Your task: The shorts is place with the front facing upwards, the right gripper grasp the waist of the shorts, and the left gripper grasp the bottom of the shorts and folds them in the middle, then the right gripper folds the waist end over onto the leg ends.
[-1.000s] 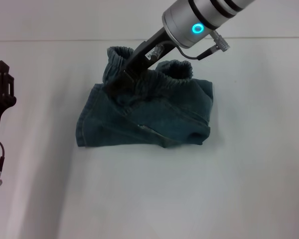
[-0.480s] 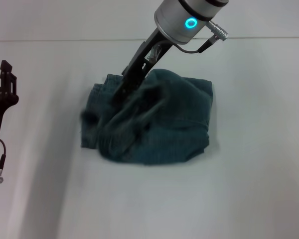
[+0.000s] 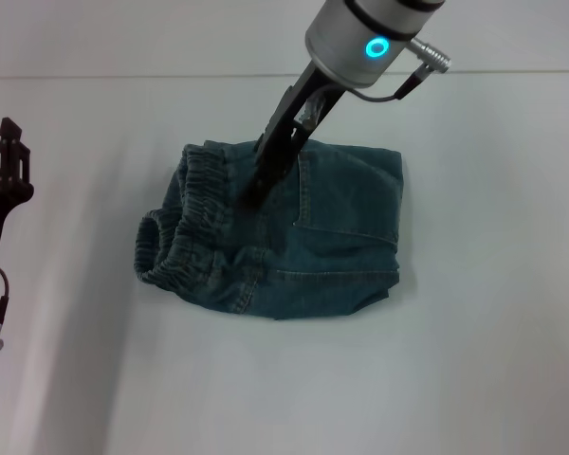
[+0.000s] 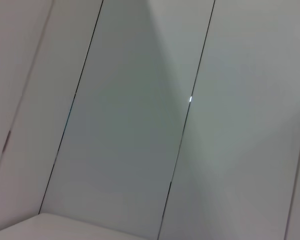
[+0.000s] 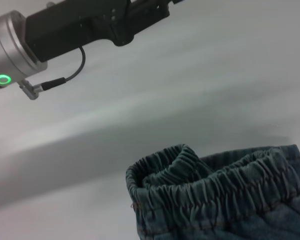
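The shorts [image 3: 280, 232] now lie folded on the white bench [image 3: 474, 360], the gathered waist [image 3: 185, 227] flipped over to the left side of the head view, where a second ago it stood bunched at the far edge under the descending arm; half a second ago the cloth was mid-swing. So the waist end has been carried over, presumably onto the leg ends, which are hidden beneath. The right gripper [image 3: 251, 194] reaches down onto the middle of the denim, just beside the waistband; whether its jaws are clenched or released I cannot tell. The left gripper [image 3: 8, 156] hangs parked at the left edge, well apart from the cloth, its jaws part open. The fold looks essentially done, only withdrawing remains, along with letting go if that hasn't happened yet
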Action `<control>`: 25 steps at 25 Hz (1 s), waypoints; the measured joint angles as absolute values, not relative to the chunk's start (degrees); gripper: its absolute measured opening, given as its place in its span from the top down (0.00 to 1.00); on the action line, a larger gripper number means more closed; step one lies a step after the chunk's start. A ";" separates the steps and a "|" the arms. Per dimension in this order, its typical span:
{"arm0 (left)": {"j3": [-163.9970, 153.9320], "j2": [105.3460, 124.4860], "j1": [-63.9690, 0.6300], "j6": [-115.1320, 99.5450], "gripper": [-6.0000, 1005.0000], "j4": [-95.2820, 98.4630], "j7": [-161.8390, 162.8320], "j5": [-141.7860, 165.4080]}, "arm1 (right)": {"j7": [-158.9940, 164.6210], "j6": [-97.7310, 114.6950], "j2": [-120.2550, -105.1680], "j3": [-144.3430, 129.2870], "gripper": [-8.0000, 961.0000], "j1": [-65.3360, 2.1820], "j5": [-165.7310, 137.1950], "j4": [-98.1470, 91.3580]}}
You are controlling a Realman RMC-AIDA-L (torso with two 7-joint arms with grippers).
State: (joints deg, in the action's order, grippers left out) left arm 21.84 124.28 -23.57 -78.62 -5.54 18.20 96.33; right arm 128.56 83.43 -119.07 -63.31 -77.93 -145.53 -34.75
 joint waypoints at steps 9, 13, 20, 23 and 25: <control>19.36 124.04 -23.73 -78.73 0.50 -3.57 21.51 96.33 | 127.85 87.45 -119.09 -58.76 0.00 -67.41 -140.22 -46.36; 9.47 123.90 -23.36 -78.92 0.50 5.75 36.00 96.32 | 123.48 88.51 -117.06 -52.73 0.00 -56.65 -128.54 -49.49; -17.92 122.70 -18.79 -83.01 0.49 31.69 71.42 102.21 | 105.38 95.12 -112.04 -49.68 0.00 -38.00 -111.98 -45.68; -19.70 121.24 -18.12 -90.05 0.48 38.47 78.63 108.62 | 100.70 96.06 -111.61 -49.14 0.00 -32.24 -111.27 -45.44; -19.45 119.98 -18.72 -95.09 0.48 40.83 81.43 113.14 | 98.98 96.31 -111.84 -48.98 0.00 -29.87 -111.25 -45.41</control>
State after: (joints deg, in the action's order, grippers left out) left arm -19.45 119.98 -18.72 -95.09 40.83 81.43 113.14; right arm 98.98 96.31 -111.84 -48.98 -29.87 -111.25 -45.41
